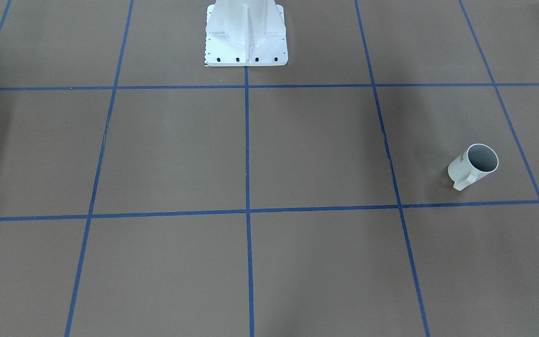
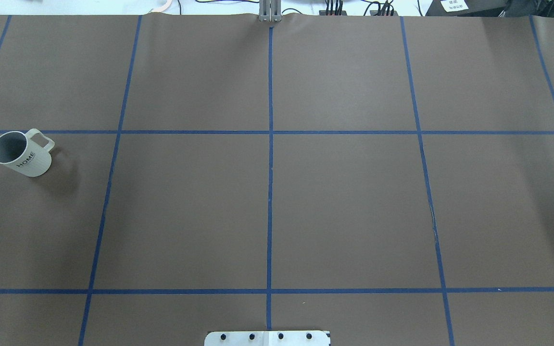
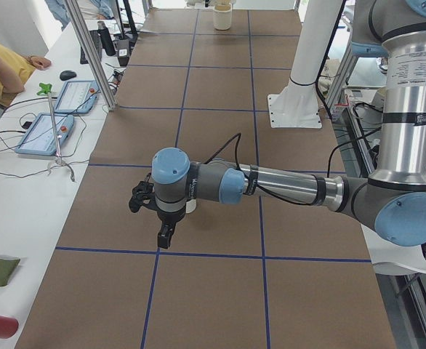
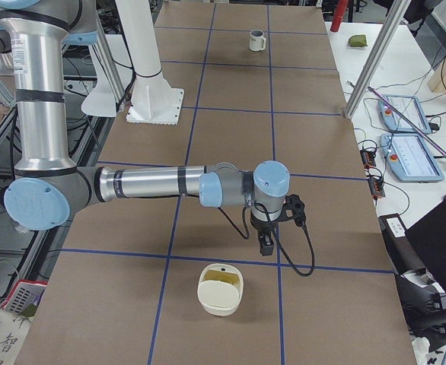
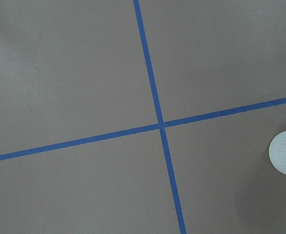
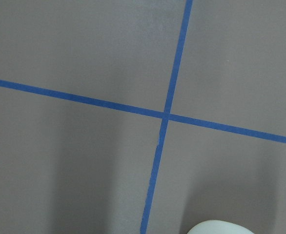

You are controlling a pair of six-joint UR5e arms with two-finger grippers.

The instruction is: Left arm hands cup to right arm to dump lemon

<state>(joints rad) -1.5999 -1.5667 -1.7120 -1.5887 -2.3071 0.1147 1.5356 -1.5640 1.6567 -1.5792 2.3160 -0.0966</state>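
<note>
The white cup (image 2: 21,154) with "HOME" on its side stands on the brown table at the overhead view's left edge, handle toward the far side. It also shows in the front-facing view (image 1: 473,166); its grey inside shows no lemon. In the exterior left view the left arm's gripper (image 3: 164,234) points down close to the cup, of which a white sliver (image 3: 190,206) shows behind the wrist. In the exterior right view the right arm's gripper (image 4: 266,245) hangs well above the table near a cream bowl (image 4: 221,289). I cannot tell whether either gripper is open or shut.
The cream bowl holds something yellowish. The white robot base (image 1: 246,35) stands at the table's middle edge. Blue tape lines (image 2: 270,158) grid the table. Operators' tablets (image 3: 49,123) and poles (image 3: 89,54) stand along the far side. The cup's edge (image 5: 285,157) shows in the left wrist view.
</note>
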